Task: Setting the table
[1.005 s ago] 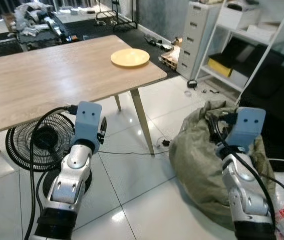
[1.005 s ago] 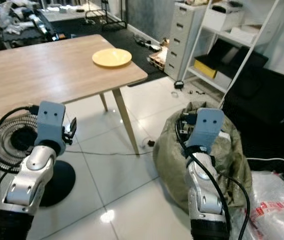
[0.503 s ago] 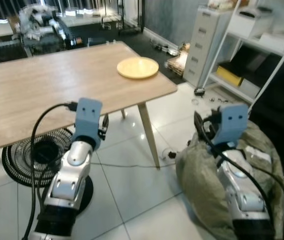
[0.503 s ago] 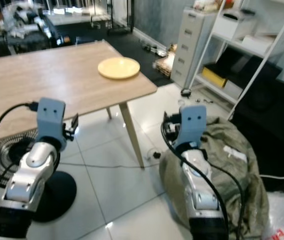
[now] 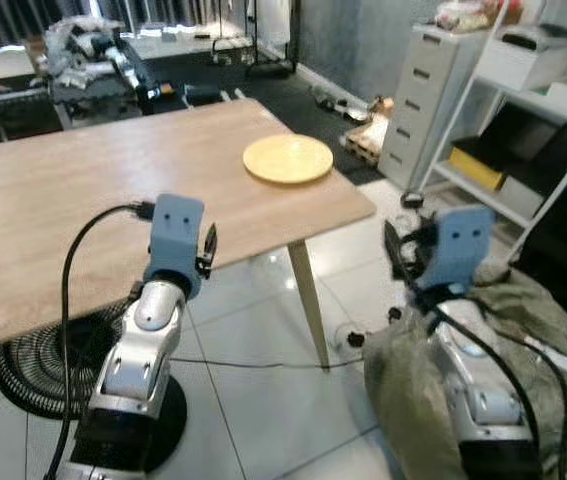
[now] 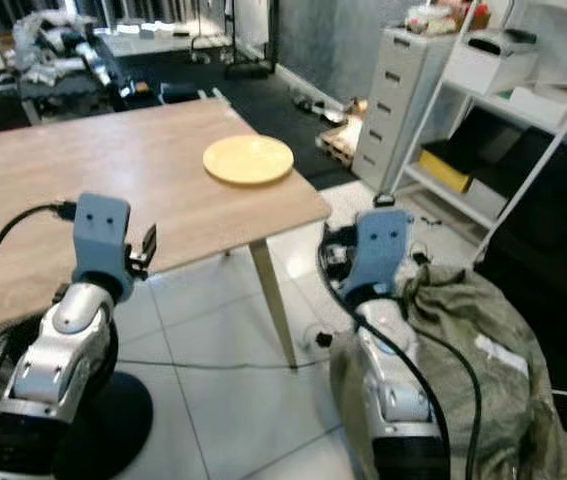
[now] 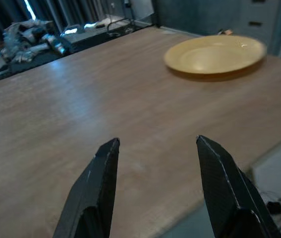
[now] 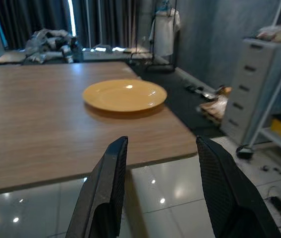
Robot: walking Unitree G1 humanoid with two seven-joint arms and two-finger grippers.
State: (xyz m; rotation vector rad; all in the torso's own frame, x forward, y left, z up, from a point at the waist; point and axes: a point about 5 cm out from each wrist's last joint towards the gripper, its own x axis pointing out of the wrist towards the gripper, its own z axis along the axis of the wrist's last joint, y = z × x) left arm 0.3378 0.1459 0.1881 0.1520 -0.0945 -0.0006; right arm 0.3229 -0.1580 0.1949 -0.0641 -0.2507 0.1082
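A wooden table (image 5: pixel 83 200) fills the left and far part of the scene; a yellow plate (image 5: pixel 288 158) lies flat on it, close to the table's far right corner, with nothing else on the top.

Both silver arms are raised in front of the robot, forearms angled up and forward; the left arm rises at the near left, its blue wrist block level with the near edge of the table; the left gripper (image 7: pixel 157 188) points across the tabletop toward the plate, its two black fingers (image 7: pixel 93 193) spread wide with bare wood between them, holding nothing; the plate sits well beyond the fingertips.

The right arm rises at the near right, off the right end of the table and over the tiled floor (image 5: pixel 263 400); the right gripper (image 8: pixel 160 188) faces the table's right edge, its jaws likewise wide and empty; the plate lies ahead of it, past the table edge, well apart from the fingers.

A crumpled olive bag (image 5: pixel 523 350) sits on the floor beside the right arm; a black fan (image 5: pixel 33 360) stands under the table on the left; a grey drawer cabinet (image 5: pixel 433 90) and white shelving (image 5: pixel 523 110) stand at the far right.
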